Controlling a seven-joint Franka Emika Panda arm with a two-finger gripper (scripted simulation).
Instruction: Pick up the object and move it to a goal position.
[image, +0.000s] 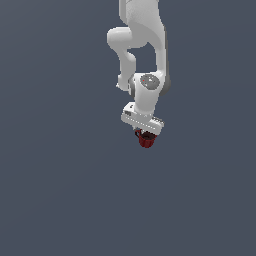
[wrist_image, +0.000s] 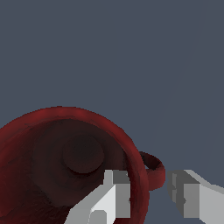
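Note:
The small dark red mug (image: 146, 141) sits right under my white gripper (image: 145, 134) in the exterior view, partly covered by the hand. In the wrist view the mug (wrist_image: 52, 131) is seen from above, with its dark inside and its loop handle (wrist_image: 154, 168). My gripper (wrist_image: 148, 192) straddles the mug's wall beside the handle. One finger (wrist_image: 116, 194) is inside the mug against the wall. The other finger (wrist_image: 188, 197) is outside, a small gap away from the wall, with the handle in between. The jaws stand open.
Only a plain dark grey-blue floor (image: 60, 190) lies around the mug in both views. The white arm (image: 142, 45) comes down from the top of the exterior view.

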